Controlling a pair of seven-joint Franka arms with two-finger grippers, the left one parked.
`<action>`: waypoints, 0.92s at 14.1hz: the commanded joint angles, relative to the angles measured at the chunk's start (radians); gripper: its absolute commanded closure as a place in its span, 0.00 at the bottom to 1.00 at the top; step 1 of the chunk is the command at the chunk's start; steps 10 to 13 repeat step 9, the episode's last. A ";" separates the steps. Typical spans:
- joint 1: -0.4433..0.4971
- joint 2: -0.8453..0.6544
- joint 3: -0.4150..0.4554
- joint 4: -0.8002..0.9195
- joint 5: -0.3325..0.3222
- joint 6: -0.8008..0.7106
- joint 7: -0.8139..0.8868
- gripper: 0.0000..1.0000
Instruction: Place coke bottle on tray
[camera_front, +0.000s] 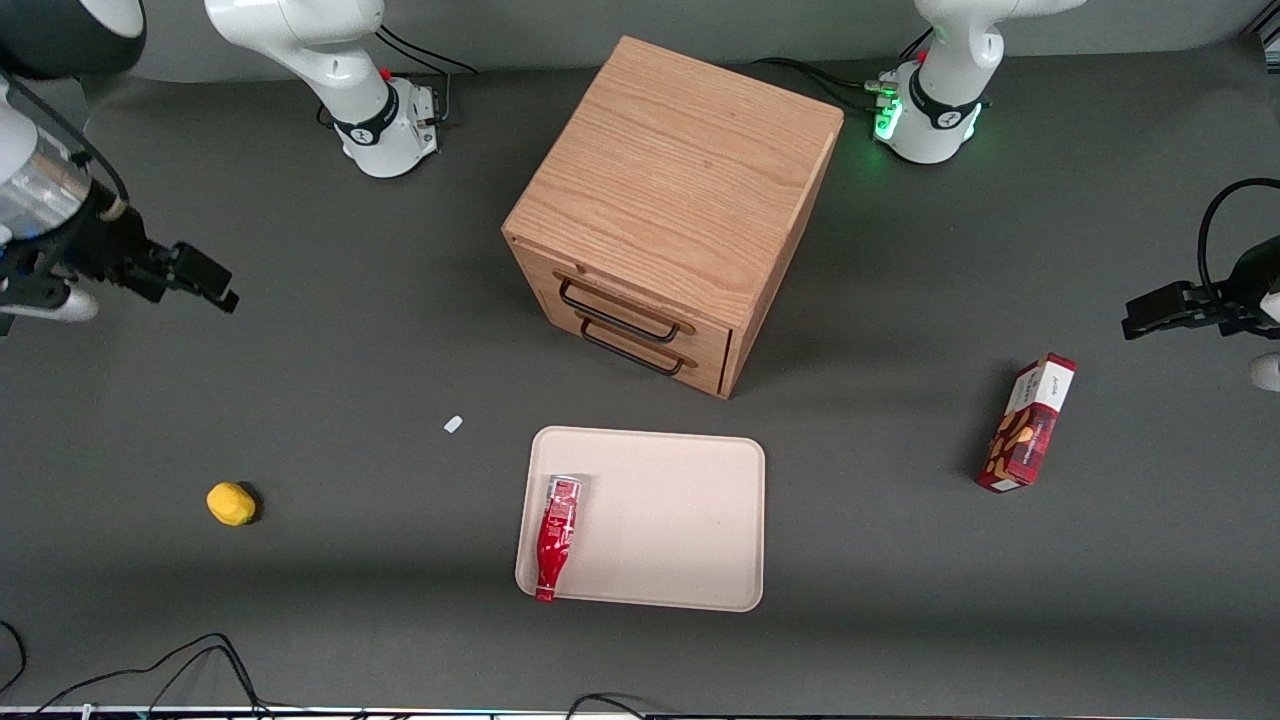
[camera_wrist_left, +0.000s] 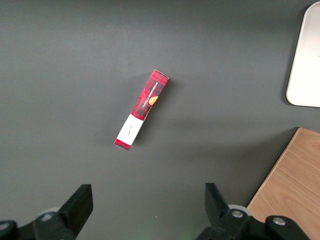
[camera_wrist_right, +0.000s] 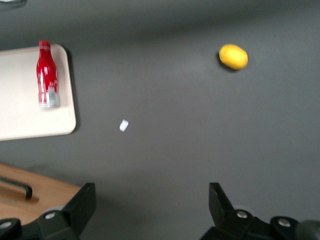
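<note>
Jaws wide apart, apparently empty, gripper (camera_front: 205, 283) raised well apart from coke bottle (camera_front: 556, 536) lying on tray (camera_front: 680, 520)

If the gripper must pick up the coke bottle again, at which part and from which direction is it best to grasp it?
Probably from straight above, fingers closing across the wide red body. The coke bottle lies flat on the tray beside its rim, neck pointing toward the front camera. The neck is thin, so it is a poorer hold. The gripper is open, away toward the working arm's end.

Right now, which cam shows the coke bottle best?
Front view: the whole coke bottle lies on the tray, unobstructed. Right wrist view shows it complete too, but blurrier. Left wrist view misses it. The open end effector is far off.
</note>
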 joint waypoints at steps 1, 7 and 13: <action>0.007 -0.042 -0.007 -0.021 0.017 -0.054 -0.057 0.00; 0.010 -0.004 -0.043 0.072 0.014 -0.112 -0.061 0.00; 0.011 0.004 -0.043 0.092 0.008 -0.131 -0.062 0.00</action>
